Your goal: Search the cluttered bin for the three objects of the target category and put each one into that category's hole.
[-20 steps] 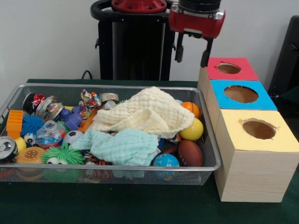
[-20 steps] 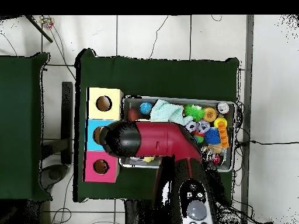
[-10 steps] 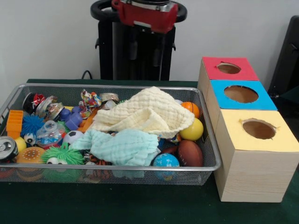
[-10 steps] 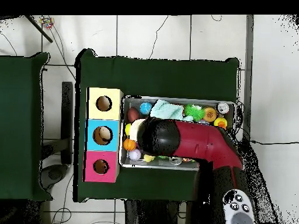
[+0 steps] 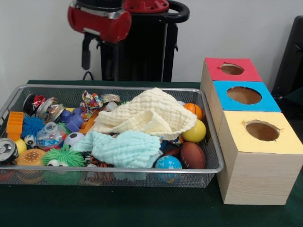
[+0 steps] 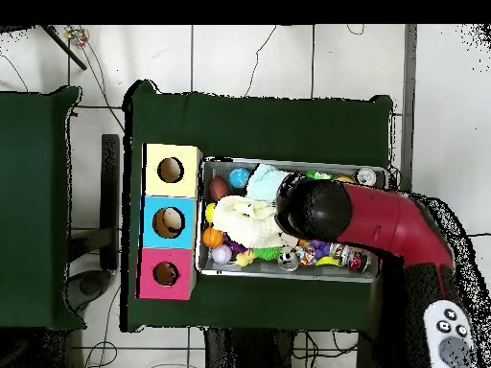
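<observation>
The gripper (image 5: 100,51) has swung from over the boxes to the frame's upper left, fingers spread, carrying nothing. Balls are sitting lower right in the bin (image 5: 214,166); I'd shift the cream cloth (image 5: 149,113) first.

Toys beneath the cream cloth (image 5: 150,115) and mint cloth (image 5: 127,147), mostly hidden.

I'm looking at a robot lab: a table (image 5: 142,213) draped in green cloth stands on a tiled floor (image 6: 249,57) strung with loose cables (image 6: 259,53). Behind it, a plain white wall (image 5: 38,42) and the robot's black pedestal (image 5: 142,52).
</observation>
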`<state>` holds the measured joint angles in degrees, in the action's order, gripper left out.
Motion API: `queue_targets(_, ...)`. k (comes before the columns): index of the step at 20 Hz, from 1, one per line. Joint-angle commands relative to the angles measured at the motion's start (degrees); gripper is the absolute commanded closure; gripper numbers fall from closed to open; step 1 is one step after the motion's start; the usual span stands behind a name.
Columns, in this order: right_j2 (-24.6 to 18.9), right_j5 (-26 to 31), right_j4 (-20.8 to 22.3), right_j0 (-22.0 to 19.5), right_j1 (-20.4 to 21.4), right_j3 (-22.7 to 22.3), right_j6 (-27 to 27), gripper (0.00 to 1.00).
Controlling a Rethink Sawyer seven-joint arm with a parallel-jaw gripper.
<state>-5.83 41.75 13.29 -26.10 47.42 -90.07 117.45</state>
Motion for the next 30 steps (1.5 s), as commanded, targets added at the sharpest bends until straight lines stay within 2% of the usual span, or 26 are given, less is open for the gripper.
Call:
queue_targets(1, -7.93, 1.26, 3.92, -3.85, -9.05, 11.16, -12.35, 0.00)
queue_targets(5, -10.07, 4.31, 3.91, -6.11, -11.06, 13.37, -14.88, 0.00)
queue_targets(8, -11.68, 6.56, 2.65, -8.25, -8.37, 10.18, -16.38, 0.00)
queue_targets(10, -11.73, 7.03, 2.52, -8.52, -5.46, 6.90, -15.79, 0.00)
queue_targets(12, -11.44, 6.22, 3.37, -7.60, -5.08, 6.24, -13.71, 0.00)
queue_targets(16, -10.70, 6.48, 4.60, -4.20, -10.10, 12.59, -9.07, 0.00)
queue_targets(19, -10.96, 8.34, 4.59, -2.43, -13.48, 18.32, -8.23, 0.00)
queue_targets(22, -10.06, 8.36, 4.70, -0.81, -16.10, 20.99, -6.32, 0.00)
queue_targets(30, -8.78, 4.90, 4.21, 0.31, -20.55, 19.22, -4.91, 0.00)
